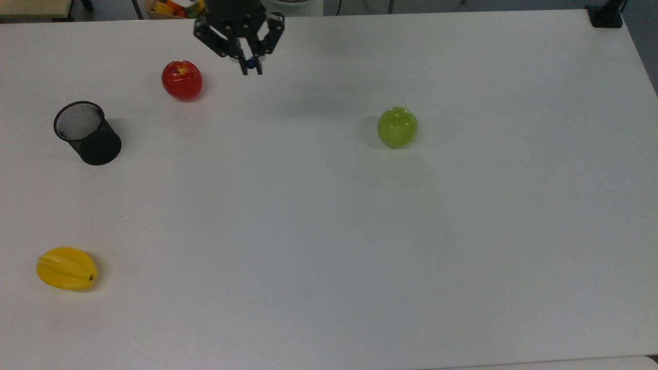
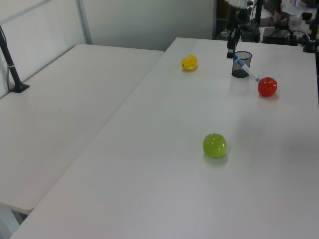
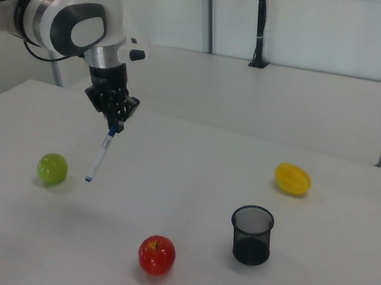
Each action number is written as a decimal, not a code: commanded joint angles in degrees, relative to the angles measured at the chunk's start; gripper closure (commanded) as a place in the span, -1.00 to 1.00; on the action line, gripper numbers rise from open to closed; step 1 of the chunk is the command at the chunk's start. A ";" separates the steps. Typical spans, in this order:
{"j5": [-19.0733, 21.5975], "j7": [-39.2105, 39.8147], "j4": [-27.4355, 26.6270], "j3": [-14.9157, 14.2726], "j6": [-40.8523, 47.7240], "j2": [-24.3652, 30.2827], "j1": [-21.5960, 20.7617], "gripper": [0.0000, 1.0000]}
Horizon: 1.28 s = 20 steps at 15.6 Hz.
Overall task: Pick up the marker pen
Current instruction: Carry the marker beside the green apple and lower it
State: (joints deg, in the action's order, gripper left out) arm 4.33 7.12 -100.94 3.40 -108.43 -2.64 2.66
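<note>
My gripper [image 1: 251, 67] [image 3: 113, 128] [image 2: 231, 53] hangs above the table, shut on the blue-capped top of the marker pen [image 3: 100, 153] [image 2: 245, 67]. The white barrel dangles below the fingers, tilted, clear of the table. In the top view just the pen's blue end [image 1: 250, 63] peeks between the fingers. The gripper is to the right of the red apple [image 1: 181, 79] in the top view, near the table's far edge.
A black mesh cup [image 1: 86, 132] [image 3: 252, 233] stands at the top view's left. A green apple [image 1: 397, 127] lies mid-table and a yellow starfruit [image 1: 66, 267] at the front left. A fruit basket [image 1: 175, 7] sits behind the table edge.
</note>
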 commanded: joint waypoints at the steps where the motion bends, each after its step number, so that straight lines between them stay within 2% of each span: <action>1: 1.12 -3.33 -2.32 5.02 3.31 -0.52 0.15 0.94; 5: 1.65 -4.75 -3.21 8.64 2.52 -4.11 -0.89 0.88; 9: 2.26 -5.71 -6.10 8.73 -6.42 -7.19 -3.80 0.87; 16: 2.18 -5.80 -6.20 8.64 -16.37 -14.22 -5.56 0.86; 17: 2.18 -5.89 -6.20 8.73 -17.77 -15.01 -5.56 0.76; 18: 2.18 -5.89 -6.20 8.73 -18.83 -15.63 -5.56 0.58; 19: 2.18 -5.89 -6.20 8.64 -19.45 -15.90 -5.65 0.06; 20: 2.18 -5.89 -6.20 8.64 -19.54 -15.90 -5.56 -0.24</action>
State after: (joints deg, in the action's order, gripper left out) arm 5.34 1.82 -106.66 12.32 -125.69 -18.30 -2.38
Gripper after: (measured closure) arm 0.789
